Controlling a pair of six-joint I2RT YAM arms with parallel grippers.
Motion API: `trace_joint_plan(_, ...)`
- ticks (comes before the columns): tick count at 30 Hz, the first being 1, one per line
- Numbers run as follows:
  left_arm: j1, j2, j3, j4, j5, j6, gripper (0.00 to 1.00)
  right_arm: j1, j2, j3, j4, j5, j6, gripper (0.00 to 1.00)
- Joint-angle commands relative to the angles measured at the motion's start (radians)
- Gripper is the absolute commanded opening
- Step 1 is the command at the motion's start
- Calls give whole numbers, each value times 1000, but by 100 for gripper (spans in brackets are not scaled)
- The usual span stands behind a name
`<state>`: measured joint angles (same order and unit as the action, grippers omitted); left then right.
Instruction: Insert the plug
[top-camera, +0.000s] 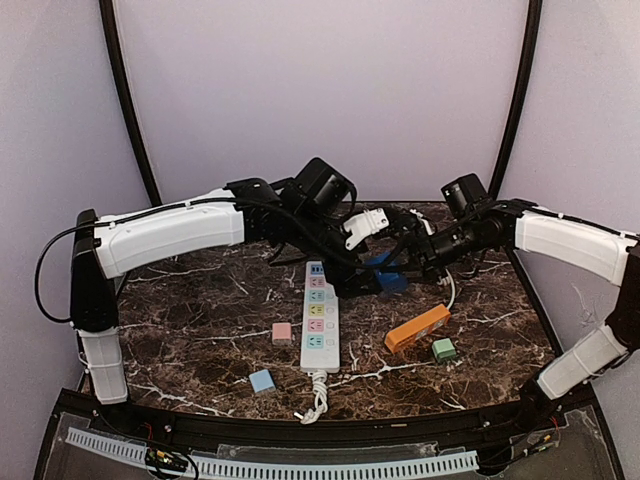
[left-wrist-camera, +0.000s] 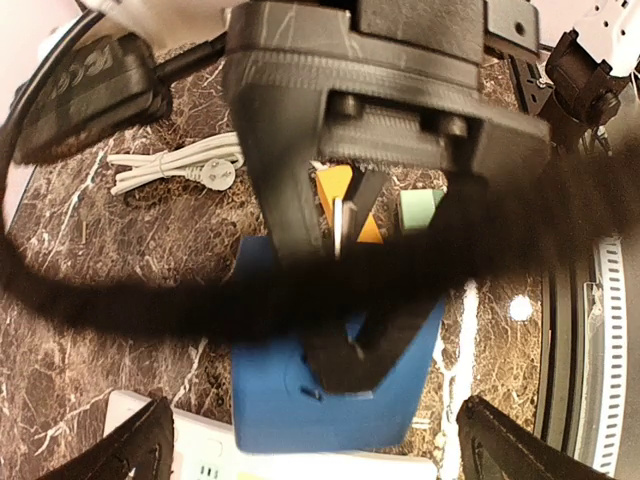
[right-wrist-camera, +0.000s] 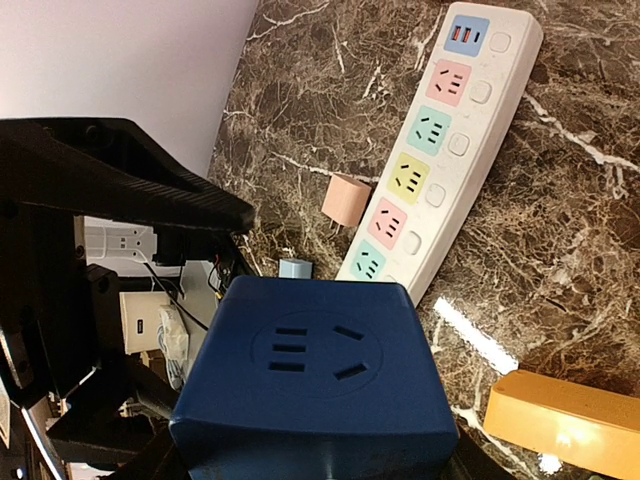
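My right gripper (top-camera: 402, 272) (right-wrist-camera: 315, 462) is shut on a blue cube plug adapter (top-camera: 390, 277) (right-wrist-camera: 320, 375) and holds it above the marble table, its socket face towards the right wrist camera. The white power strip (top-camera: 320, 317) (right-wrist-camera: 440, 150), with several coloured sockets, lies just left of the cube. My left gripper (top-camera: 368, 266) (left-wrist-camera: 325, 445) is open. Its fingers (left-wrist-camera: 130, 450) stand wide on either side of the blue cube (left-wrist-camera: 300, 400) without touching it. A black finger of the right gripper lies across the cube's face there. The cube's prongs are hidden.
An orange block (top-camera: 417, 328) (right-wrist-camera: 565, 420), a green cube (top-camera: 444, 349), a pink cube (top-camera: 282, 333) (right-wrist-camera: 347, 200) and a light blue cube (top-camera: 262, 381) lie around the strip. The strip's coiled white cord (top-camera: 316, 400) (left-wrist-camera: 180, 165) lies at the near edge. A blurred black cable crosses the left wrist view.
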<state>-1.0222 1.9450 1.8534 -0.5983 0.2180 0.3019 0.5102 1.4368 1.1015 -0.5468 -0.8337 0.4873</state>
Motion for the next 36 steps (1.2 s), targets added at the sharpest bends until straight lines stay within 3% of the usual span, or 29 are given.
trace_joint_plan(1, -3, -132, -78, 83, -42, -19, 99, -12, -56, 23, 74, 27, 7, 0)
trace_joint_plan(8, 1, -270, -223, 234, -185, -78, 99, -28, -95, 35, 157, 16, 41, 0)
trace_joint_plan(17, 74, -396, -318, 345, -101, -128, 99, -45, -132, 41, 309, -51, 132, 0)
trace_joint_plan(23, 115, -495, -431, 537, 13, -101, 99, -55, -158, 38, 453, -128, 212, 0)
trace_joint_plan(28, 144, -508, -438, 608, 167, -75, 99, -64, -160, 9, 692, -210, 375, 0)
trace_joint_plan(36, 173, -507, -428, 674, 245, -13, 99, -66, -120, -36, 1105, -270, 729, 0)
